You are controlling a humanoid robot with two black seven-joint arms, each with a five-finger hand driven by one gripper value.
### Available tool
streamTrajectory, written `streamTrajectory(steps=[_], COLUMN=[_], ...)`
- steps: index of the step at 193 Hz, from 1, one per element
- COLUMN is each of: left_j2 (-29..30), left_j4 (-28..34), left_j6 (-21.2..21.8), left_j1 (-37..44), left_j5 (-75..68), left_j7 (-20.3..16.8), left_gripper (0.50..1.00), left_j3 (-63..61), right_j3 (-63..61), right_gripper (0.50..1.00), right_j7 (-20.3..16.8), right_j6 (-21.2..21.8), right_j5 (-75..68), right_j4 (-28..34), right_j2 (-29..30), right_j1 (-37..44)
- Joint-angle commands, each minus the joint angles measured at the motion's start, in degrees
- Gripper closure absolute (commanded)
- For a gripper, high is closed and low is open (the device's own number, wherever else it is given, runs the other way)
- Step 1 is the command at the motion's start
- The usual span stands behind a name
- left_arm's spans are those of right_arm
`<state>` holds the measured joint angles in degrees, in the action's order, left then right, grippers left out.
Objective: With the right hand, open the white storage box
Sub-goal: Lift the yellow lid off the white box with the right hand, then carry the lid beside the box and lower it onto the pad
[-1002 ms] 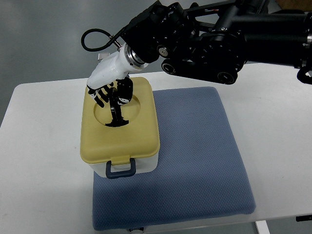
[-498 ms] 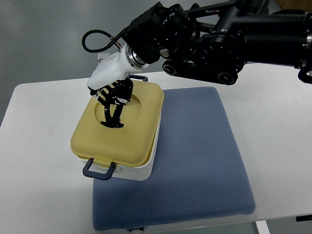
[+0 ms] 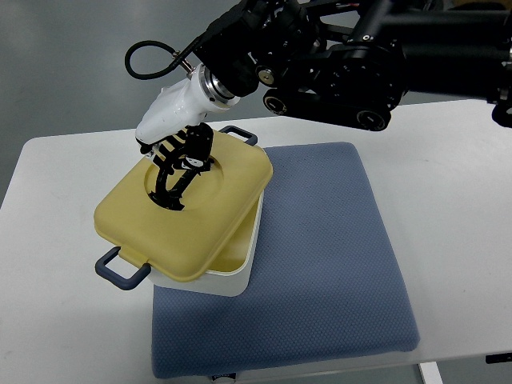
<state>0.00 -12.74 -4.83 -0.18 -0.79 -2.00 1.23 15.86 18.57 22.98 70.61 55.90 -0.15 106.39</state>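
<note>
- Right hand (image 3: 178, 152): enters on a black arm from the upper right of the frame; its white wrist ends in dark fingers (image 3: 170, 178) curled down into the round recess (image 3: 186, 178) in the lid's top, clamped on the grip there.
- Left hand: not visible.
- White storage box (image 3: 240, 268): sits left of centre in the frame, on the left part of a blue mat (image 3: 320, 264) that lies on a white table (image 3: 56, 232). Only its right and lower walls show beneath the lid.
- Yellow lid (image 3: 188, 212): raised and skewed off the box, overhanging it toward the lower left, so that a strip of yellow interior (image 3: 234, 250) shows along the right side.
- Orientation: the lid's long axis runs from lower left to upper right of the frame; one blue-grey latch handle (image 3: 122, 269) points to the lower left, the other (image 3: 240, 134) to the upper right. The box beneath appears to lie closer to vertical in the frame.
- Step in hand (judgement): lifting the lid clear; the seal is broken but the lid covers most of the opening.
- Next move (judgement): raise the lid further with a firm hold, then carry it sideways to bare table; a slipping grip could drop it back or drag the box.
</note>
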Motion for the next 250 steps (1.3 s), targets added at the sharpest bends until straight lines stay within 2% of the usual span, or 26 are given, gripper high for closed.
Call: streamTrajectory(steps=[1,44,79,160,181,250], left_j2=[0.00,0.00,0.00,0.00,0.00,0.00], left_j4=[-0.10,-0.10,-0.10,-0.10,-0.10,-0.10], left_j6=[0.00,0.00,0.00,0.00,0.00,0.00], left_j1=[0.00,0.00,0.00,0.00,0.00,0.00], left_j5=[0.00,0.00,0.00,0.00,0.00,0.00], left_j7=[-0.03,-0.03,0.06,-0.03,0.06,-0.03], left_gripper=[0.500,0.500,0.500,0.500,0.500,0.500], left_j3=[0.00,0.00,-0.09,-0.09,-0.09,-0.09], right_j3=[-0.57,-1.10,-5.93,-5.75,-2.59,11.21], right_gripper=[1.000,1.000,1.000,1.000,1.000,1.000], right_j7=[0.59,2.96,3.57,4.63,6.65,9.55], right_j6=[0.58,3.91,12.02,12.02,12.02,12.02], right_j5=[-0.29,-0.73,-0.65,4.10,9.81,14.12], right_j4=[0.00,0.00,0.09,0.62,0.62,0.62], right_j2=[-0.47,-4.25,-9.34,-17.43,-19.01,-22.35], right_j1=[1.01,5.06,7.60,8.66,8.31,8.04])
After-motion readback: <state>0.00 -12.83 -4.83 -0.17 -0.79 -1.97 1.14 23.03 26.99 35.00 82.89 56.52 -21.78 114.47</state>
